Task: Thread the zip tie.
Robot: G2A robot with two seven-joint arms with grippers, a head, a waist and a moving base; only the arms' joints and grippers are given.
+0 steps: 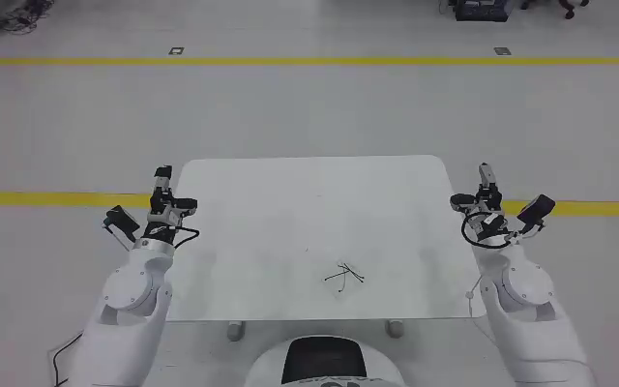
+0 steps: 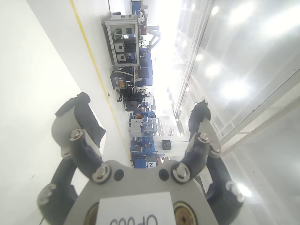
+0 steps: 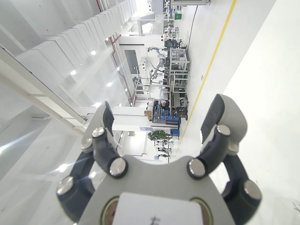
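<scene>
From above, the zip tie (image 1: 344, 274), a small tangle of thin dark strands, is lying on the smooth white table (image 1: 290, 193) with rounded corners, close to its near edge and right of the middle. The left gripper (image 1: 162, 177) is hanging just off the left edge, and the right gripper (image 1: 484, 174) just off the right edge.

In the left wrist view, the dark rubbery fingers (image 2: 82, 115) on grey metal links are standing spread apart, gripping nothing.

In the right wrist view, the ribbed dark pads (image 3: 212, 115) are also standing wide apart.

Black zip ties (image 1: 345, 274) on plain white table (image 1: 290, 218), yellow stripes (image 1: 309, 61) across pale grey floor (image 1: 290, 116)
</scene>
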